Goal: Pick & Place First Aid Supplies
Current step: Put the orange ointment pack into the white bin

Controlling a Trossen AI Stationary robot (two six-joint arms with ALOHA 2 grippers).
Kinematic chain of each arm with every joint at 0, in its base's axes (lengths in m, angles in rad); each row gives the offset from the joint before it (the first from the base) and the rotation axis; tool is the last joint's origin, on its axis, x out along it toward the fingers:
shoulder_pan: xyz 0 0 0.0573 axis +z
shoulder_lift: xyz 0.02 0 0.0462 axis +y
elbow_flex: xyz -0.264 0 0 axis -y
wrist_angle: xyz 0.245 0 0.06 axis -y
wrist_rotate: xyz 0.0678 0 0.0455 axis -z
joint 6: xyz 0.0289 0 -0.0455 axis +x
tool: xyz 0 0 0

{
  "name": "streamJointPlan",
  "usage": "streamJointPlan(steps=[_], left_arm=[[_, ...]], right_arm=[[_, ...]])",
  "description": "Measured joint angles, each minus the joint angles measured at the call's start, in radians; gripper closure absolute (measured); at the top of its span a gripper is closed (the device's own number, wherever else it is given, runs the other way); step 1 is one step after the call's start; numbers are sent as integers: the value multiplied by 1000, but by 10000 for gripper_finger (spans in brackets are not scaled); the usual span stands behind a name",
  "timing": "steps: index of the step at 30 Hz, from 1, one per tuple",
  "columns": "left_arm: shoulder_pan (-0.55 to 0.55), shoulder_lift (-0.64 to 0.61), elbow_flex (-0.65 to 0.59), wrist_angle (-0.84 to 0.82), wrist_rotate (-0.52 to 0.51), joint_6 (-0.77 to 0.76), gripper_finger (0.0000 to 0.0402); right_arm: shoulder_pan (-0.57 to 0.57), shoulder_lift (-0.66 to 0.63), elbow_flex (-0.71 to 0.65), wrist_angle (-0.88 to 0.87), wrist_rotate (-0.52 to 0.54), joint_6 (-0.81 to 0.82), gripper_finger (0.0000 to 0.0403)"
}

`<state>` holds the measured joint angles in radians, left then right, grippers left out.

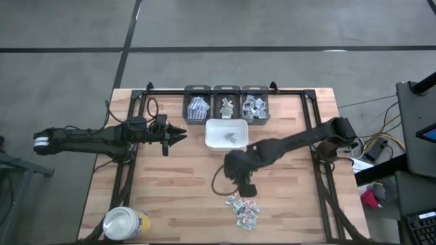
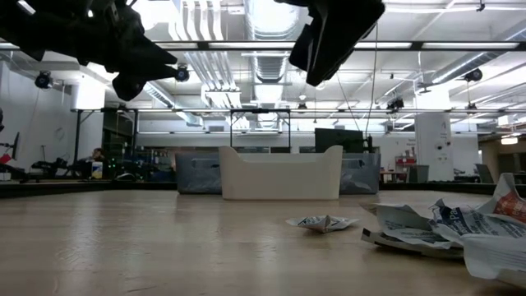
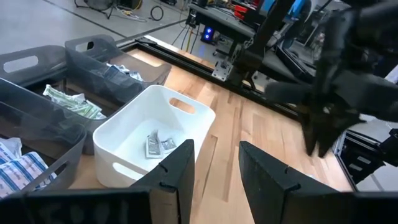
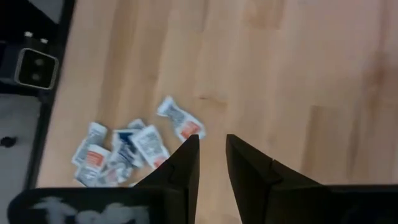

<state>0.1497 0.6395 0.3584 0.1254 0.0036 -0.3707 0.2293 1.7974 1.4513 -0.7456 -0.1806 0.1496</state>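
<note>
A heap of small white first aid packets (image 1: 244, 210) lies flat on the wooden table near its front edge, also in the right wrist view (image 4: 121, 152) and the low view (image 2: 460, 228). One packet (image 4: 179, 121) lies a little apart from the heap. My right gripper (image 1: 246, 188) hangs above the table just beyond the heap, pointing steeply down, its fingers (image 4: 212, 142) a narrow gap apart with nothing between them. My left gripper (image 1: 182, 134) hovers left of the white tray (image 1: 210, 126), open and holding nothing (image 3: 215, 147). A few packets (image 3: 156, 144) lie in the tray.
Three dark bins (image 1: 227, 89) with sorted packets stand in a row at the far edge behind the tray. A yellow jar with a white lid (image 1: 124, 223) stands at the near left corner. A black frame (image 1: 320, 136) borders the table. Bare wood lies between tray and heap.
</note>
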Motion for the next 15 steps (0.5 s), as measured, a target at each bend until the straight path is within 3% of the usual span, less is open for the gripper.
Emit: streamJointPlan(steps=[15], left_arm=[[0, 0, -1, -6, 0, 41, 282]], right_arm=[[60, 130, 0, 83, -3, -53, 271]])
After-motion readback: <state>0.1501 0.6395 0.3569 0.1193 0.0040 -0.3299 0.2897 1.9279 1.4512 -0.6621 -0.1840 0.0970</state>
